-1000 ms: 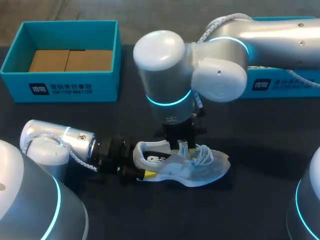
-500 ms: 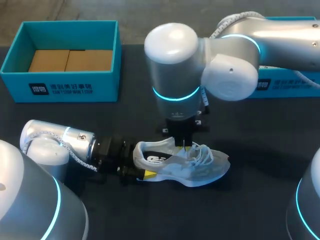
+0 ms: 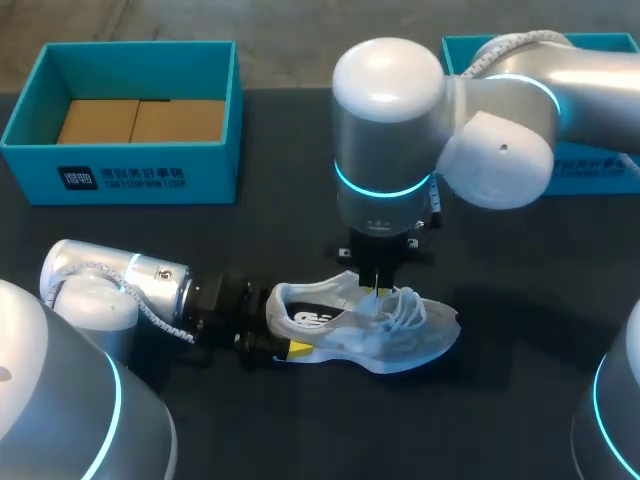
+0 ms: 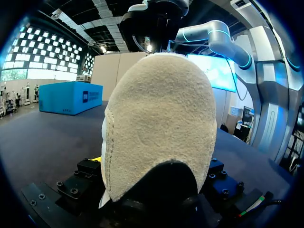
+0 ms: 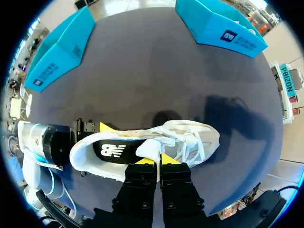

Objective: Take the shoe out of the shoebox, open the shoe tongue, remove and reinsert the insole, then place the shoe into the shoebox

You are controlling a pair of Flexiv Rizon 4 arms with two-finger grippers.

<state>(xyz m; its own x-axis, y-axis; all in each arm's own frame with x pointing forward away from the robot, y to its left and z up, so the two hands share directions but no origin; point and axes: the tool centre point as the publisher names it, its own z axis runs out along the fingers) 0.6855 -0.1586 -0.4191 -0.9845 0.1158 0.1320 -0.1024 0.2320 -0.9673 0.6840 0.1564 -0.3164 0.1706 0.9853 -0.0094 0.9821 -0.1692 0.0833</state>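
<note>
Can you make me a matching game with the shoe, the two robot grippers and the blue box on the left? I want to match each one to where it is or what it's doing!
Things:
1. shoe
2. left gripper
3. right gripper
4. shoebox

Clues:
A. teal, at the far left, with brown cardboard inside
B. clamps the heel from behind
C. pinches the shoe tongue from above
D. white, lying on the dark table

Pairs: 1-D, 2-B, 3-C, 4-A
</note>
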